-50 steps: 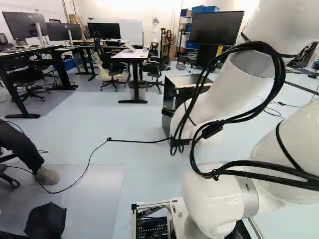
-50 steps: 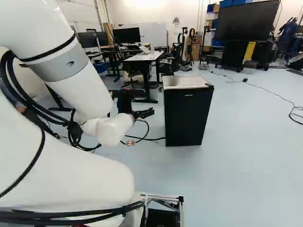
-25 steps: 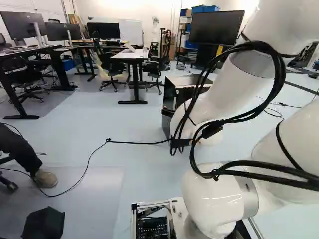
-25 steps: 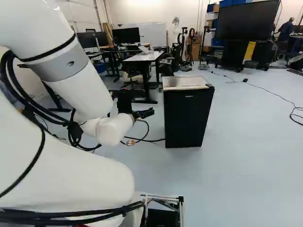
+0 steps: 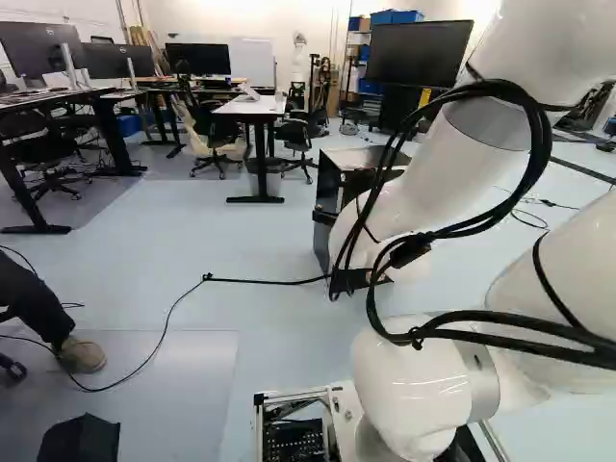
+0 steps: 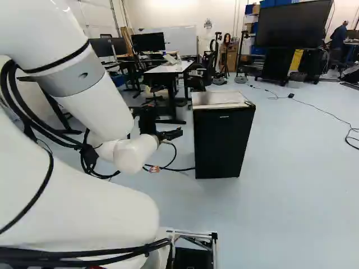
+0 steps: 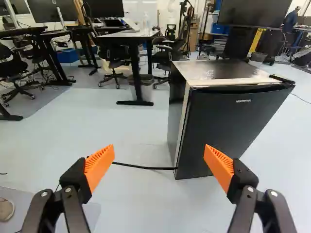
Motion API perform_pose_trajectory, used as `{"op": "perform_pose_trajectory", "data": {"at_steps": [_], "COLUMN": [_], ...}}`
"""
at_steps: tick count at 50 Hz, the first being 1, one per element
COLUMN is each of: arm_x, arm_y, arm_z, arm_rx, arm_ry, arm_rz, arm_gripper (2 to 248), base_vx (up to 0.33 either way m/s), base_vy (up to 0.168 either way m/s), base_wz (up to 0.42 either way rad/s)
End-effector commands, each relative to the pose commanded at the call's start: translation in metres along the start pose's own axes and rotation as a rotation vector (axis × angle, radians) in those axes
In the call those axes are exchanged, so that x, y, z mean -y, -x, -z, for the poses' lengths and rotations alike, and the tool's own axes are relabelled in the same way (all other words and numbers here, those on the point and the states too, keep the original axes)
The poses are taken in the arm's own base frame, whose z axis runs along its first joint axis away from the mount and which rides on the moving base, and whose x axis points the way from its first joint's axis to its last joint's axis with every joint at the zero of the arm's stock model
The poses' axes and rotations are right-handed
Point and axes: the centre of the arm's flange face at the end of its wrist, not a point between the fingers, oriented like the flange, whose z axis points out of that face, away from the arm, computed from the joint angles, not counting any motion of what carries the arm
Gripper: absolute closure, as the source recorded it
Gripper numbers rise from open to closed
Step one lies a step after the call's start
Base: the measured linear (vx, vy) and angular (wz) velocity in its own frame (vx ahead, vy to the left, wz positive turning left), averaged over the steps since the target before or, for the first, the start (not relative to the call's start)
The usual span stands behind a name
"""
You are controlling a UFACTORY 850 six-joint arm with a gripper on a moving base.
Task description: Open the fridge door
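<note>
Left base: your base has rolled slightly ahead; the arm (image 5: 414,188) keeps its pose and partly hides the fridge (image 5: 328,188).

Right base: fridge looms a touch nearer, standing on the floor (image 6: 297,185). You're closing in; likely more driving before contact.

Wrist: hand (image 7: 159,148) spread wide, nothing between its orange pads (image 7: 99,165). Fridge ahead, off to your right: metallic top, black door (image 7: 228,128) shut. Dark cap (image 7: 282,78) at its upper corner, probably the hinge; try the opposite edge.
</note>
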Motion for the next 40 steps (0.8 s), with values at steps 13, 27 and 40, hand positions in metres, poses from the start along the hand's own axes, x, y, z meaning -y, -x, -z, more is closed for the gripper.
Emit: {"op": "perform_pose_trajectory", "data": {"at_steps": [13, 27, 40], "arm_x": [0.0000, 0.0000, 0.0000], "arm_y": [0.0000, 0.0000, 0.0000], "arm_z": [0.0000, 0.0000, 0.0000], "arm_rx": [0.000, 0.000, 0.000], "arm_ry": [0.000, 0.000, 0.000], "arm_rz": [0.000, 0.000, 0.000], "arm_gripper": [3, 3, 3], "base_vx": [0.081, 0.081, 0.083], "base_vy": [-0.002, 0.000, -0.001], "base_wz": [-0.005, -0.004, -0.005]}}
